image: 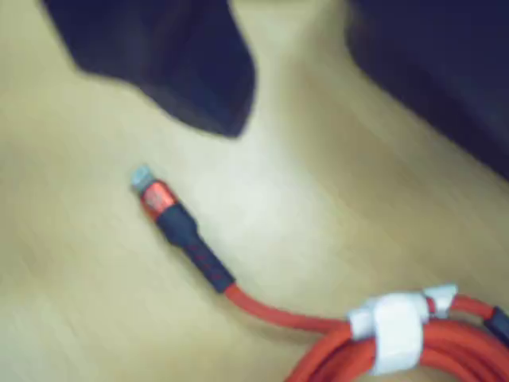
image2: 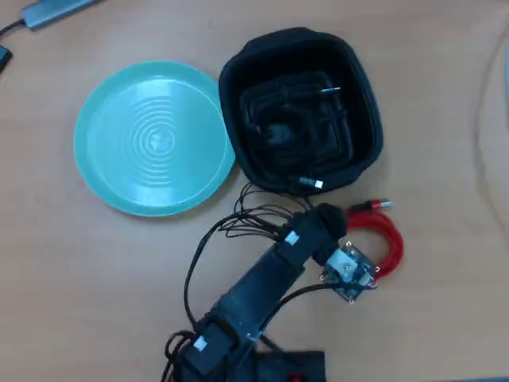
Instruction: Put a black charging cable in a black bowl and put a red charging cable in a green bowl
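Fingers first: in the wrist view one dark, blurred fingertip (image: 215,95) hangs over bare wood, and another dark mass sits at the upper right edge, and the gripper (image2: 362,239) is spread open — though the overhead view hides it under the wrist. It holds nothing that shows.

Take the red cable (image2: 387,239) as your landmark. It lies on the table (image2: 79,263), just beside the wrist and partly under it, with its plug end (image: 155,197) stretched out loose and its white tie (image: 398,330) binding the ring. The black bowl (image2: 366,103) sits just above it in the overhead view, already holding the black cable (image2: 298,119); the green dish (image2: 103,183) is empty and lies well apart from the red cable, past the black bowl.

For a sound grasp, aim at the bundled strands near the tie, not the loose plug — that tail will likely swing and could snag.

Room matters here. The black bowl's wall stands near the red cable, so lift straight up before turning. Your carry probably has to skirt or clear that tall rim, and the arm's own wires (image2: 254,219) trail close by.
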Robot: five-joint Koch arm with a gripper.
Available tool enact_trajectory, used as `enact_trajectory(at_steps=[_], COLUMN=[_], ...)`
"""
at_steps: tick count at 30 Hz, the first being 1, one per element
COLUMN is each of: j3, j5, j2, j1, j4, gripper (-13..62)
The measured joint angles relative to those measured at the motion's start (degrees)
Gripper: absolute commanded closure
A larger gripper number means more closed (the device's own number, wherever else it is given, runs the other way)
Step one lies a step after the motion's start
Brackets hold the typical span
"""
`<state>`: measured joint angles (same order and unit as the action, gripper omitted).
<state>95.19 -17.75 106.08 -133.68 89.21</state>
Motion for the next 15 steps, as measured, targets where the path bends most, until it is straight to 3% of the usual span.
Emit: enact_trajectory(at_steps=[15], j3=[3.43], j5=[-2.46], j2=[-15.29], j1=[-5.36], j4=[-6.24], gripper=[2.0])
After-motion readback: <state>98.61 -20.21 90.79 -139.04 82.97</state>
